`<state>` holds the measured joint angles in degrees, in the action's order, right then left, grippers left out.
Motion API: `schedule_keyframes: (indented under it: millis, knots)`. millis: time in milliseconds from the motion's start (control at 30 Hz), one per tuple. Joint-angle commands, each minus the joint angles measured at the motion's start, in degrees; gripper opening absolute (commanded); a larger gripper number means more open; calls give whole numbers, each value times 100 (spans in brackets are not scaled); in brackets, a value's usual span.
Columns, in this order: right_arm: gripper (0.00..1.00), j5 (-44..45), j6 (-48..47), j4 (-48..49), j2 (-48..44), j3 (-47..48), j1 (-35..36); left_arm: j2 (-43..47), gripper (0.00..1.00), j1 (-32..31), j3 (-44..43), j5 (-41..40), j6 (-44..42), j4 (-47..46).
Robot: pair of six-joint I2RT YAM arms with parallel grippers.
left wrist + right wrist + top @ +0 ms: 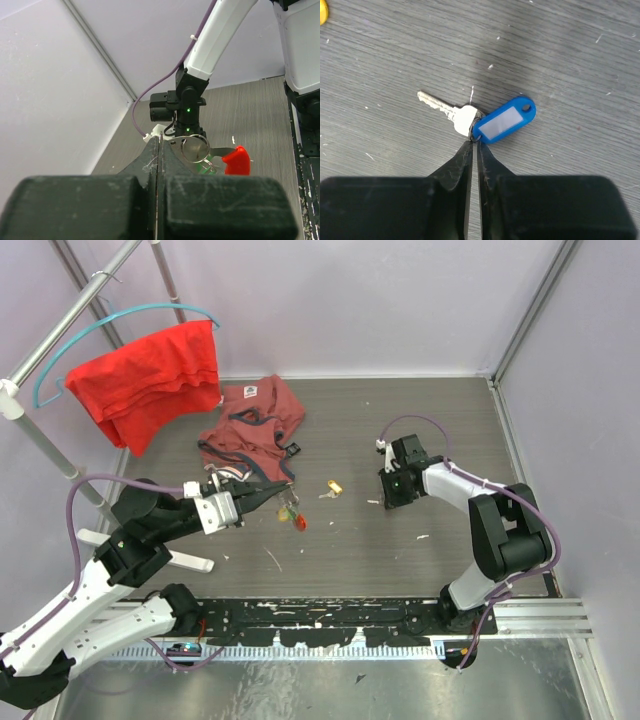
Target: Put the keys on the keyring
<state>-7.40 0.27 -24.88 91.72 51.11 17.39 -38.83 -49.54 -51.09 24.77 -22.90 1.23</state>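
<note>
Right wrist view: right claw (472, 144) pinches the light, slippery-looking key (455, 112) at its ring; left wrist view: left claw (159, 145) clamps the stiff keyring (200, 150).

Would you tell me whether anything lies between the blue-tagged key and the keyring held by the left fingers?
Only the yellow-headed key lies on the table between the blue-tagged key and the keyring; nothing else visible does.
</note>
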Motion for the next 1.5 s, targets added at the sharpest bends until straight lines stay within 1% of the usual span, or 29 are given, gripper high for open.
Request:
schedule_keyframes:
  millis: [0, 67, 200, 300, 333, 433, 467, 533, 633, 733, 967, 1167, 1467]
  knots:
    - [9, -367, 124, 101, -198, 203, -14, 51, 0, 24, -103, 51, -71, -106]
    - [6, -503, 200, 148, -228, 214, 27, 52, 0, 29, -105, 63, -79, -106]
    - [1, -774, 306, 345, -304, 233, 324, 51, 0, 24, -104, 63, -85, -93]
    - [1, -883, 398, 506, -428, 200, 406, 58, 0, 26, -111, 62, -104, -80]
    - [6, -820, 417, 517, -473, 191, 412, 59, 0, 26, -104, 61, -107, -73]
    - [28, -529, 406, 485, -670, 168, 412, 68, 0, 31, -106, 62, -122, -71]
    - [32, -451, 399, 477, -741, 156, 414, 68, 0, 31, -101, 69, -120, -71]
    - [38, -289, 403, 440, -882, 137, 410, 68, 0, 30, -106, 71, -130, -62]
    - [42, 102, 392, 265, -912, 168, 408, 66, 0, 27, -105, 76, -139, -46]
    - [42, 408, 404, 200, -758, 150, 398, 64, 0, 26, -103, 72, -152, -44]
    - [42, 356, 209, 330, -534, -2, 349, 81, 0, 28, -96, 72, -167, -27]
    - [33, 263, 171, 416, -464, -19, 317, 86, 0, 29, -95, 71, -172, -19]
    - [33, 364, 107, 248, -278, 47, 216, 95, 0, 29, -91, 71, -184, -18]
